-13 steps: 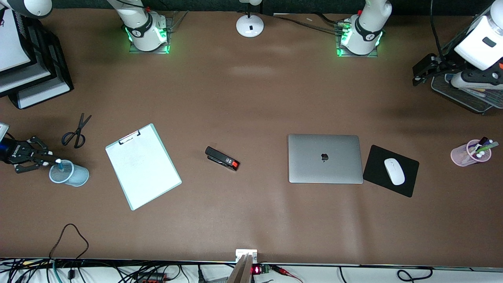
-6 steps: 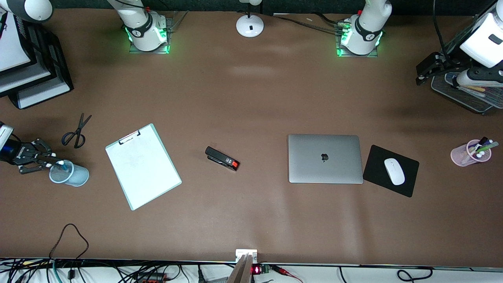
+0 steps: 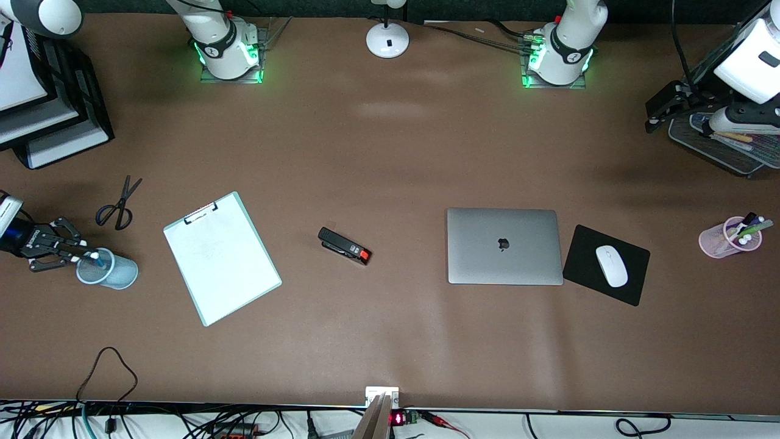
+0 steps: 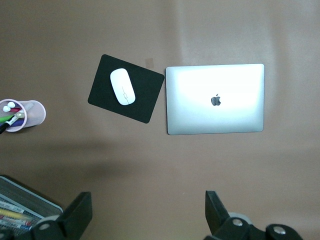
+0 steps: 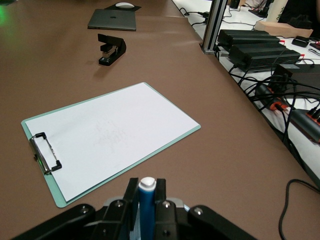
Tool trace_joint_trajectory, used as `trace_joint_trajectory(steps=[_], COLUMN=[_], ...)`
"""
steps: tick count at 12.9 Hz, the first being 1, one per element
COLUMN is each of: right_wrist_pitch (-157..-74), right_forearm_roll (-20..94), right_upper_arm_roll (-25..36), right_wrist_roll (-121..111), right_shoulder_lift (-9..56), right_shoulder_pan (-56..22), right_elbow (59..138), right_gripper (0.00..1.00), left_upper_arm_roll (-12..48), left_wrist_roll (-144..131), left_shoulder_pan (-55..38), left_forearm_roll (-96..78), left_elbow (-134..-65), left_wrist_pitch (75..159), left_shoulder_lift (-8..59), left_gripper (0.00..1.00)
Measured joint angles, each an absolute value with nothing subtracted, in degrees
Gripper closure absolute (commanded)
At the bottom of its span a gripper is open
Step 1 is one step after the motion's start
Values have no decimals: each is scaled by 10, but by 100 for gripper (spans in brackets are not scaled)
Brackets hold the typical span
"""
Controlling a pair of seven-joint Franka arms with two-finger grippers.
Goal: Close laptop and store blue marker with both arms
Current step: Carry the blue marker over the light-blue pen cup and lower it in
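The laptop (image 3: 504, 246) lies closed on the table, its silver lid and dark apple logo up; it also shows in the left wrist view (image 4: 215, 98) and the right wrist view (image 5: 112, 19). My right gripper (image 3: 84, 255) is at the right arm's end of the table, shut on the blue marker (image 3: 95, 257) over the mouth of a pale blue cup (image 3: 119, 274). In the right wrist view the marker (image 5: 146, 200) stands white tip up between the fingers of the right gripper (image 5: 146, 192). My left gripper (image 3: 663, 108) hangs open and empty above the table (image 4: 148, 205).
A black mouse pad (image 3: 606, 265) with a white mouse lies beside the laptop. A pink cup of markers (image 3: 729, 238) and a mesh tray (image 3: 725, 149) stand at the left arm's end. A black stapler (image 3: 344, 246), a clipboard (image 3: 221, 257) and scissors (image 3: 119, 204) lie toward the right arm's end.
My right gripper has lowered slightly, the marker still at the cup. My left gripper has hardly moved.
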State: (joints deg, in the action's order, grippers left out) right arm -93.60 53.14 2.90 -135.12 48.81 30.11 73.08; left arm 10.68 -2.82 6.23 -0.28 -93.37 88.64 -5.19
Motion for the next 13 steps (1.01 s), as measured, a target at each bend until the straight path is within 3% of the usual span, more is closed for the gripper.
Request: trace_joint_trajectory(steps=[6,7,9,10,13], right_wrist_pitch=[-939,-939,-939,-938,-938], right_forearm_roll=[541,541,541,541,541], right_upper_arm_roll=[29,29,29,29,29], right_wrist_roll=[-1356,-1356,-1356,-1355,-1353], right_shoulder_lift=[501,501,501,501,502], right_shoulder_pan=[302,302,302,302,304], right_elbow=[730,730,730,730,730], right_gripper=[96,84,31,0,0], left_upper_arm_roll=[106,106,106,106,107], left_wrist_roll=[-28,-28,-28,-28,-28], left_shoulder_pan=[62,62,62,62,62], left_forearm_roll=[-3,-3,-3,-3,-3], left_elbow=[-939,-940,-944,-945,-947], left_wrist_pitch=[901,903,911,913,919], left_shoulder_lift=[-48,-48,-48,-47,-46], left_gripper=[0,0,0,0,0])
